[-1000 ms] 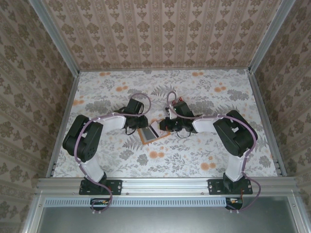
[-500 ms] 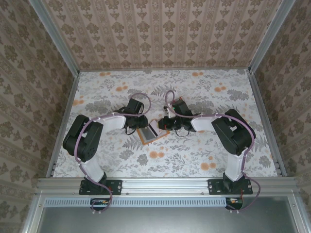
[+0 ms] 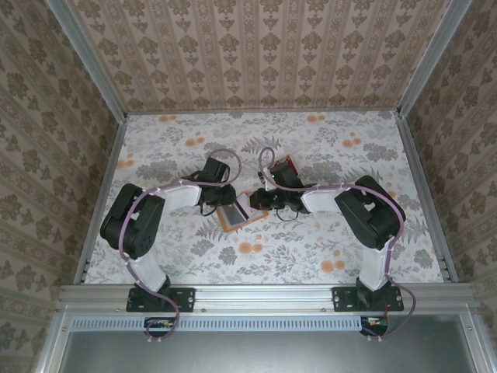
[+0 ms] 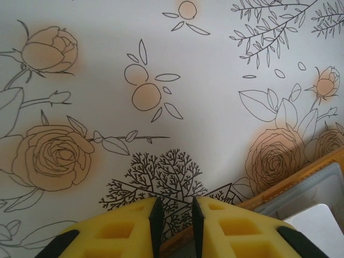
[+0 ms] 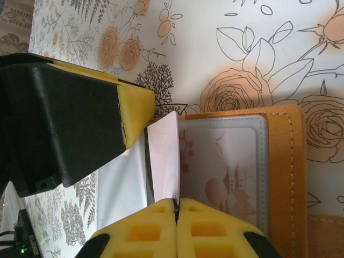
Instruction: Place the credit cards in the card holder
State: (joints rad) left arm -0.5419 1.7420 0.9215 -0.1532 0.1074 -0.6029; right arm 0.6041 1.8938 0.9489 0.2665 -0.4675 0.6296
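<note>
The card holder (image 3: 235, 216) lies open on the counter (image 3: 311, 256), near its middle. The left jaws sit over its far left edge. The right jaws sit at its far right edge, with a card (image 5: 164, 153) between them, over the holder's inner pocket. More cards (image 3: 289, 164) lie behind the right arm.

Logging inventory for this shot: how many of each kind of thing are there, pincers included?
Pincers: 2, left pincer and right pincer
Card holder: 1
Cards I can make out: 2, white card and pictured card in the pocket
Total: 5
</note>
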